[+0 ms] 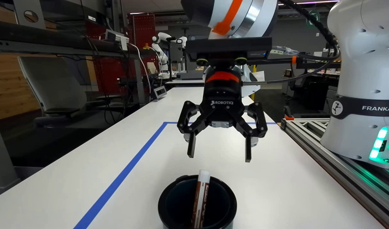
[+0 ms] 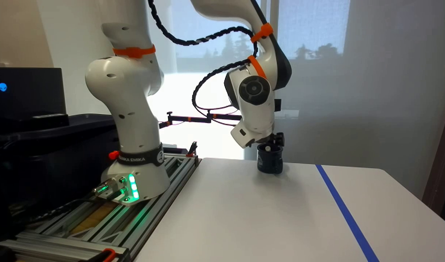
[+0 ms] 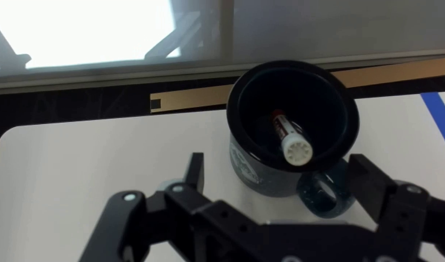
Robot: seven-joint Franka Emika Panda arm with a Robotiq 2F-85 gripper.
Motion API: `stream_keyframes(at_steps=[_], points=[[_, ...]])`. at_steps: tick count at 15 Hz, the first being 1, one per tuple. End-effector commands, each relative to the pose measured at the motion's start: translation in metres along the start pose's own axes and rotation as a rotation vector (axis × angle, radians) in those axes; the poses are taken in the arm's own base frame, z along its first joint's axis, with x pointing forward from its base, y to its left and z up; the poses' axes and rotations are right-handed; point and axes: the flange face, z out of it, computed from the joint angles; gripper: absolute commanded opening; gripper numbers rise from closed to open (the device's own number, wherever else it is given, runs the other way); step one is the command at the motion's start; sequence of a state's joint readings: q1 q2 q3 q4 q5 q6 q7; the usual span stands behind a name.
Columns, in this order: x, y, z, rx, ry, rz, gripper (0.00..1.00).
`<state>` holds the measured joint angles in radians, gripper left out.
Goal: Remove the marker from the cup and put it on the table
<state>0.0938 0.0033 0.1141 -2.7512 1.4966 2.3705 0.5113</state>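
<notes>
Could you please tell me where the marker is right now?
The marker leans inside the cup, right of centre in the wrist view, its white end by the rim near the handle.

Your gripper (image 1: 219, 158) is black with white lettering and an orange-red band (image 1: 223, 76). Your marker (image 1: 201, 199) is white with a brown label and a red lower end. Your mug (image 3: 277, 182) is speckled dark blue, black-rimmed, with a white-and-green emblem. Your tabletop (image 2: 244, 214) is white under blue tape lines (image 2: 346, 214); your arm (image 2: 129, 91), white with orange straps (image 2: 135, 52).
</notes>
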Motion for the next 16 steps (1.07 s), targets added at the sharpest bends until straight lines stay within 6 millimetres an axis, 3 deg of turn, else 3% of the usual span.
stream_keyframes(at_steps=[1,8,10,11,12,13,14,16], points=[[-0.009,0.0027,0.0063,-0.023,-0.023,-0.002,1.0],[-0.0076,-0.0019,-0.0001,0.003,-0.027,-0.01,0.97],[-0.0059,-0.0031,-0.0012,0.014,-0.026,-0.008,0.88],[-0.0051,-0.0034,-0.0014,0.018,-0.023,-0.01,0.88],[-0.0045,-0.0033,-0.0012,0.018,-0.025,-0.007,0.79],[-0.0041,-0.0033,-0.001,0.019,-0.025,-0.007,0.83],[-0.004,-0.0038,-0.0007,0.02,-0.024,-0.008,0.77],[-0.0044,-0.0045,0.0002,0.021,-0.026,-0.01,0.75]])
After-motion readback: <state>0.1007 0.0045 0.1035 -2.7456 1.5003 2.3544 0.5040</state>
